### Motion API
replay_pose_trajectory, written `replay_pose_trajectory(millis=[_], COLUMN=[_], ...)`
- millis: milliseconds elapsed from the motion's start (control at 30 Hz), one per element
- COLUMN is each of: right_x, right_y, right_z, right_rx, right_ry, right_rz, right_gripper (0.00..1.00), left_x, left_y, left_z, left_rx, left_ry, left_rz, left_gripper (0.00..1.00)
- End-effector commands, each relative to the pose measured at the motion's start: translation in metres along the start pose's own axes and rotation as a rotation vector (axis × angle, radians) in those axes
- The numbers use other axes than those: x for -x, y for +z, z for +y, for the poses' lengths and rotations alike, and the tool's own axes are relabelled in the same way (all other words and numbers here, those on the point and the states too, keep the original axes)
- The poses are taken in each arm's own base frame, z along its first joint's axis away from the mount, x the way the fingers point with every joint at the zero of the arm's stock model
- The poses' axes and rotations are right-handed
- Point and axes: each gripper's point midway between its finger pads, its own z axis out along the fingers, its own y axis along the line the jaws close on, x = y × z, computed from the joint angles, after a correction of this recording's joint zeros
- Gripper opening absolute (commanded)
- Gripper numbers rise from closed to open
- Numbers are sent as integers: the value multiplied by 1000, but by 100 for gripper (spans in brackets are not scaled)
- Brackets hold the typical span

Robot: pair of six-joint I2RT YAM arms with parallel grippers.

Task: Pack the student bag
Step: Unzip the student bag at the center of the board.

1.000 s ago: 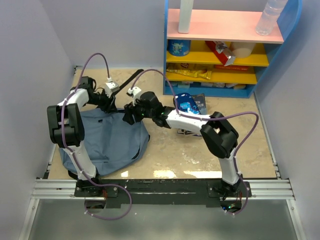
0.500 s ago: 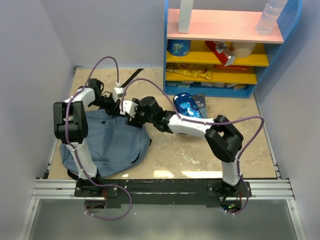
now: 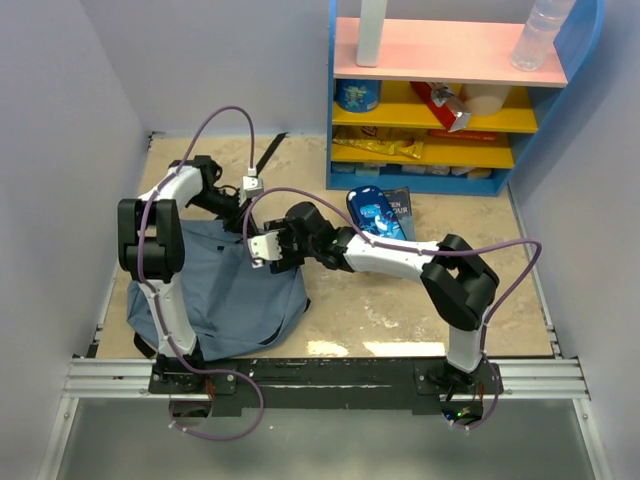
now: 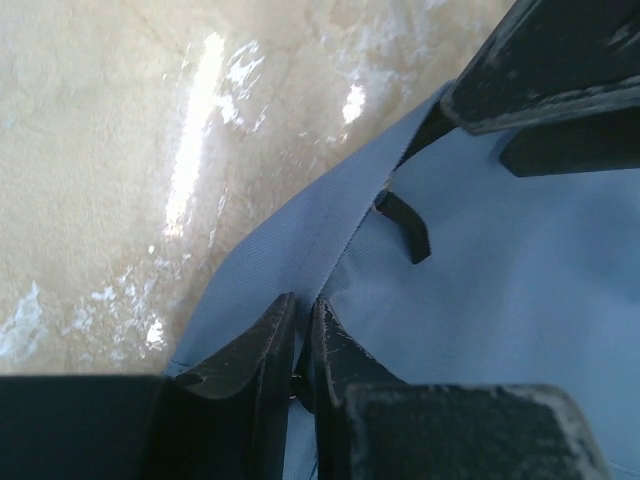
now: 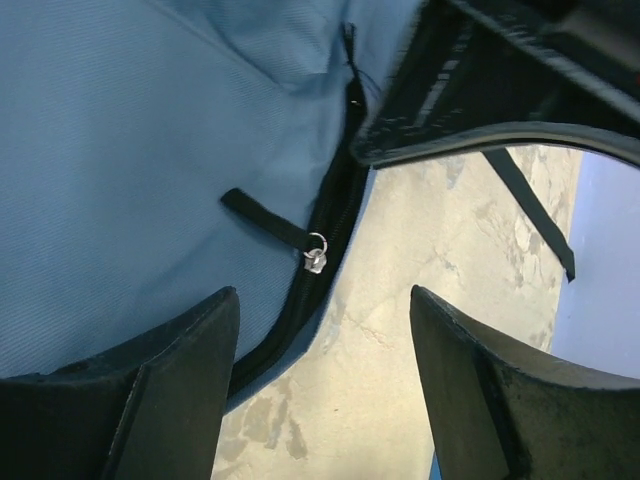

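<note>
Left hand (image 4: 300, 312) had closed down over the last second. It was clenched on a fold of the student bag (image 3: 225, 300) at its rim, with the blue fabric pinched between the fingers (image 4: 250, 345). Right hand (image 5: 322, 295) had swung in from the bag's far edge to over its top right corner, jaws spread, grasping nothing. In the right wrist view the zipper pull (image 5: 315, 260) and its black tab (image 5: 262, 215) sat between the spread fingers, apparently not touched. Couldn't tell whether the zipper track was open.

Bag lay slumped on the left half of the counter (image 3: 400, 320), near the left arm's base. Its right edge had slid a bit toward the near side.

My read: left was anchoring the rim so right could go for the pull. That's the opening step, early, with nothing packed. Blue pouch (image 3: 370, 208) and dark book (image 3: 400, 205) lay by the shelf unit (image 3: 440, 55), well apart from the bag.
</note>
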Motion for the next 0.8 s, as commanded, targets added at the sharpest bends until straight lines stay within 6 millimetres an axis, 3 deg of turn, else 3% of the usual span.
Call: replay_pose_trajectory(millis=[0,167,333,567,667,767], right_x=[18,11,13,4,4,-3], right_y=[-11,-1,15,38,43,48], right_z=[10,31,32,24,15,10], right_rx=[24,57,43,67,66,71], right_ry=[-104,-155,-193,-229,-227,-213], right_rz=[-47,-12,-5,49,50,60], right_gripper=[70,67,63,54,54,53], left_x=[32,38,36,33,38,38], left_y=[-5,-7,-6,-10,-18,-38], left_z=[-30,-31,-30,-22,-16,-2], left_rx=[-141,-142,-143,-92,-55,5], left_ry=[19,48,44,52,56,28], left_rz=[-128,-152,-147,-116,-129,-163], left_gripper=[17,16,16,18,20,24])
